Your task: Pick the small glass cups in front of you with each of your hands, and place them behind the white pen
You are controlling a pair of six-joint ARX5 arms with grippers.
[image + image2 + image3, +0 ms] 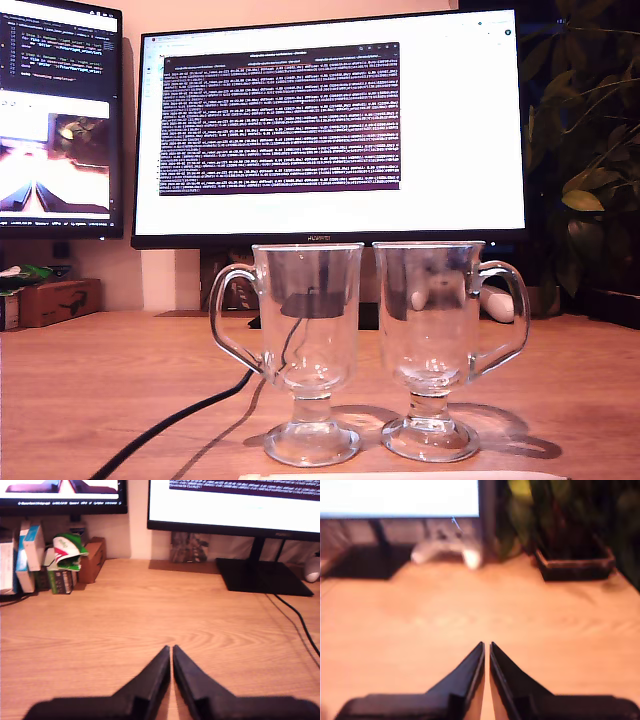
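Two glass cups (308, 350) (432, 345) stood side by side on the bench (80, 390), just behind the white pen (400, 476), handles turned outward. My first hand (172, 650) and my second hand (486, 646) hovered over bare wood, narrowed to slits, holding nothing.

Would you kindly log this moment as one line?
glass cups: upright, side by side, ungrasped | white pen: before them | my first gripper: shut, empty | my second gripper: shut, empty
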